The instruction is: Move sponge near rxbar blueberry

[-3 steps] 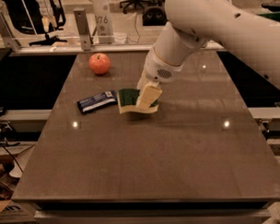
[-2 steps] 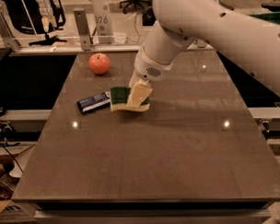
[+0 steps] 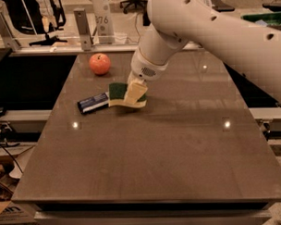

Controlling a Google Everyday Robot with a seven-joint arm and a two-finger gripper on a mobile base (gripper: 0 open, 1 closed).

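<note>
The sponge [image 3: 118,94], dark green on top with pale yellow foam below, sits on the brown table [image 3: 151,146] left of centre. The rxbar blueberry [image 3: 93,102], a flat dark blue wrapper with white patches, lies just left of the sponge, nearly touching it. My gripper [image 3: 134,93] reaches down from the big white arm and is opening at the sponge's right end; its pale fingers [image 3: 136,90] cover part of the green top. The sponge looks at or just above the table surface.
A red-orange apple [image 3: 100,64] stands at the back left of the table. The white arm [image 3: 207,33] spans the upper right. A metal rail and posts [image 3: 82,28] run behind the table's far edge. The table's left edge lies close to the bar.
My gripper has carried the sponge leftward toward the blue bar. The sponge now sits right beside the bar. The apple and bar have not moved.
</note>
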